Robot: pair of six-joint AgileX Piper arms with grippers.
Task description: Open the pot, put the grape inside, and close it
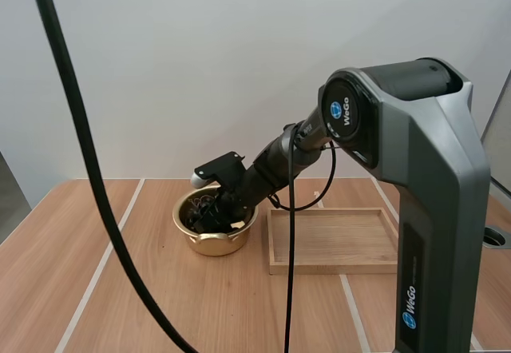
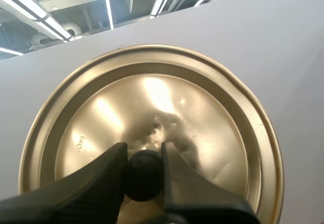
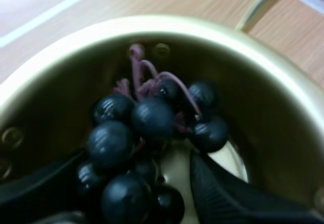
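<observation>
The gold pot [image 1: 214, 245] stands uncovered left of the table's middle, and my right gripper [image 1: 212, 214] reaches down into it. Inside lies the bunch of dark grapes [image 3: 132, 133] with its purple stem up. My right gripper [image 3: 137, 158] is open, one finger on each side of the bunch; bare pot floor shows between the grapes and one finger [image 3: 223, 193]. The gold lid [image 2: 152, 107] is held up in the air, its underside facing away. My left gripper [image 2: 143, 148] is shut on the lid's black knob [image 2: 144, 176].
A shallow wooden tray [image 1: 331, 241] lies just right of the pot, close to my right arm. Bare wooden tabletop spreads to the left of the pot and in front of it.
</observation>
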